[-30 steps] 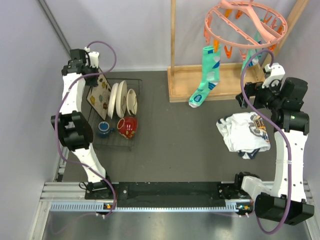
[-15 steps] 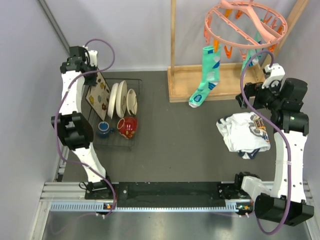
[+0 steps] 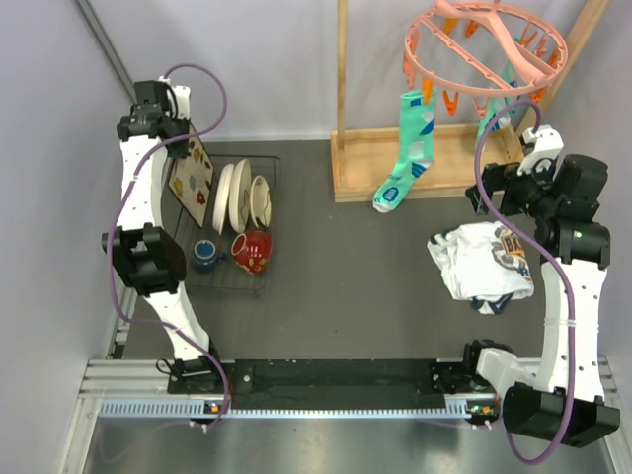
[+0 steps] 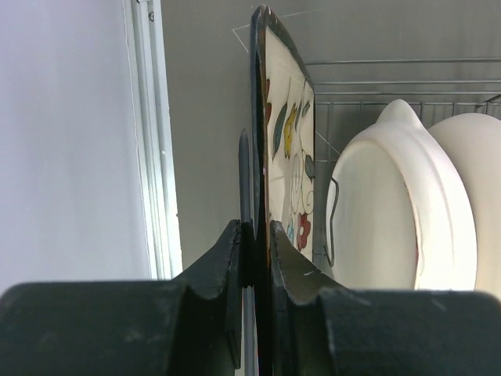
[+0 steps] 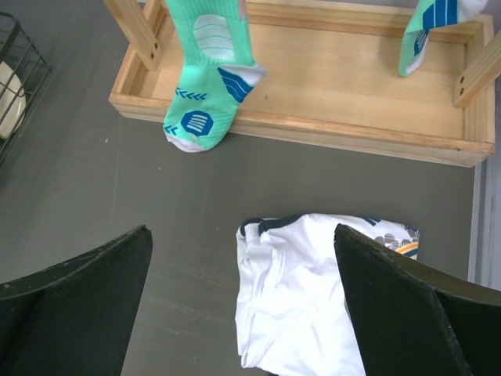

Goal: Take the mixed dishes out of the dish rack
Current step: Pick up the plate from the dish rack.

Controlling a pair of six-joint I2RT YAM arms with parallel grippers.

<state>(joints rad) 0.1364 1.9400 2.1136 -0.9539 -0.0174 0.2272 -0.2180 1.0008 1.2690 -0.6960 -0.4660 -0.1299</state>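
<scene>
My left gripper [image 4: 256, 239] is shut on the edge of the square cream floral plate [image 4: 286, 137], which shows tilted at the rack's left end in the top view [image 3: 194, 175]. The black wire dish rack [image 3: 259, 279] holds large cream dishes [image 3: 240, 196] standing on edge, a dark blue mug [image 3: 205, 255] and a red patterned mug [image 3: 252, 249]. The cream dishes also show in the left wrist view [image 4: 407, 211]. My right gripper [image 5: 243, 301] is open and empty, high above a white shirt.
A wooden frame [image 3: 425, 163] with a pink peg hanger [image 3: 484, 44] and teal socks [image 3: 407, 148] stands at the back. A crumpled white shirt [image 3: 484, 262] lies at the right. The grey wall [image 3: 59, 148] is close to the left of the rack.
My left gripper has risen a little, and the floral plate has come up with it. The right arm has not moved.
</scene>
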